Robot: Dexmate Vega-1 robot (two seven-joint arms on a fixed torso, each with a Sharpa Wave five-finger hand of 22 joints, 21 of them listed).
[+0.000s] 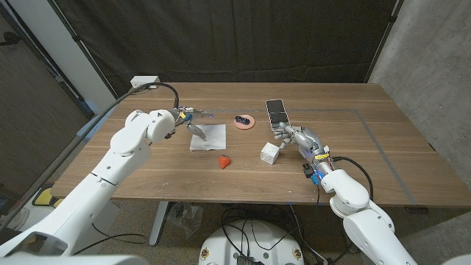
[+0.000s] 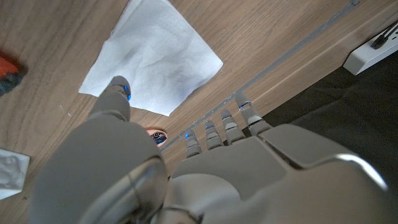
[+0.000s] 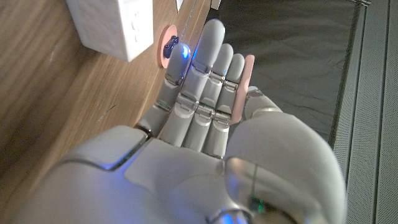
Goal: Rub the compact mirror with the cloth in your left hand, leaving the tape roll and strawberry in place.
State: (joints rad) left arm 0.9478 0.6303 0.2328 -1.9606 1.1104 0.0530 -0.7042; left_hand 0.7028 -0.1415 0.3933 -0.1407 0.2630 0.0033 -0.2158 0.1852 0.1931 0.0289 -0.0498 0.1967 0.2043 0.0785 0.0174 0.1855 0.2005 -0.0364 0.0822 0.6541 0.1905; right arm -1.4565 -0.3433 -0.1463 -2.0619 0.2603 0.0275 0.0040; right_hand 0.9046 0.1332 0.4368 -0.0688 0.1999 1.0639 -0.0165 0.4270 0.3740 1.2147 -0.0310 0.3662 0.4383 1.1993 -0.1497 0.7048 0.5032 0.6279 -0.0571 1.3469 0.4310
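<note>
A white cloth [image 1: 208, 138] [image 2: 155, 56] lies spread on the table. My left hand [image 1: 185, 118] [image 2: 186, 168] hovers at its far-left corner with fingers apart, the thumb over the cloth's edge, holding nothing. A rectangular compact mirror [image 1: 277, 113] with a dark face stands tilted at centre right. My right hand [image 1: 296, 137] [image 3: 199, 106] grips its lower end, and the mirror's pink edge [image 3: 247, 81] shows between fingers and thumb. The pink tape roll [image 1: 244, 121] [image 3: 166, 46] lies between cloth and mirror. A red strawberry [image 1: 224, 161] [image 2: 9, 67] sits near the cloth's front edge.
A small white box [image 1: 270, 153] [image 3: 112, 25] stands just in front of the right hand's fingers. A white power strip [image 1: 145, 82] [image 2: 372, 53] lies at the table's far-left corner with the left arm's cable running past it. Thin tape lines mark the tabletop.
</note>
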